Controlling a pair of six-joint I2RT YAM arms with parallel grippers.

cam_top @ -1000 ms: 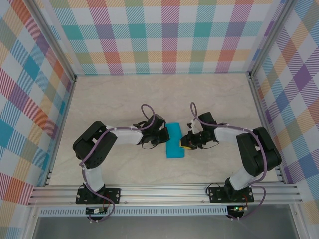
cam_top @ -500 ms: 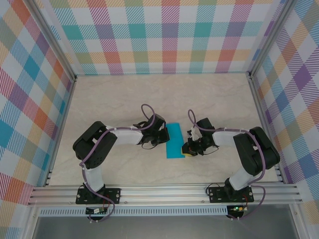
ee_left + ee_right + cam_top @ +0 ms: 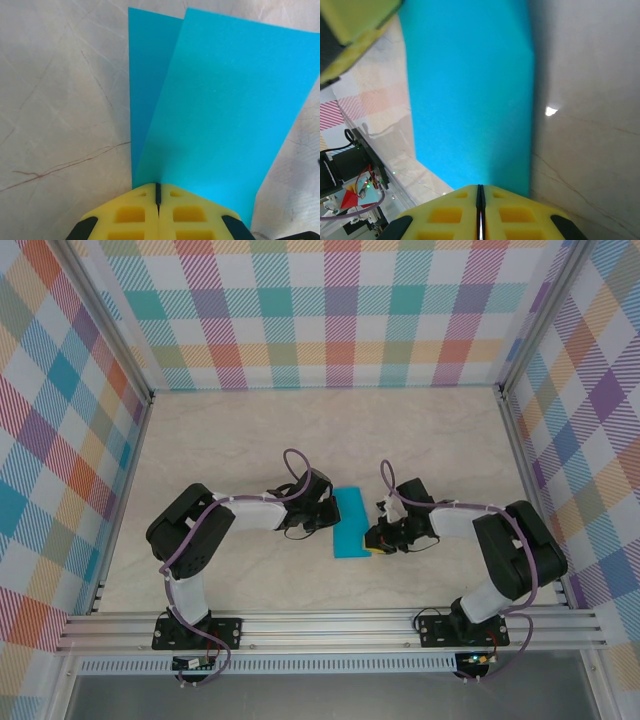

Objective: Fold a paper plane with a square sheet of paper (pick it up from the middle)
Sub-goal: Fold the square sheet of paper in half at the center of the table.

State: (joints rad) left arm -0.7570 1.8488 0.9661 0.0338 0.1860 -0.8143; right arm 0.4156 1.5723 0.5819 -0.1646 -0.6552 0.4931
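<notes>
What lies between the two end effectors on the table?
In the top view, the folded teal-blue sheet of paper lies flat between the left end effector and the right end effector.

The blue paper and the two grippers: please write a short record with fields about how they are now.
paper: teal-blue sheet, folded, on the table between the two arms
layers: two show in the left wrist view, the top one skewed over the lower
left gripper: shut, tips at the paper's edge
right gripper: slightly open, tips at the opposite edge
grip: cannot tell whether either one pinches the paper
</notes>
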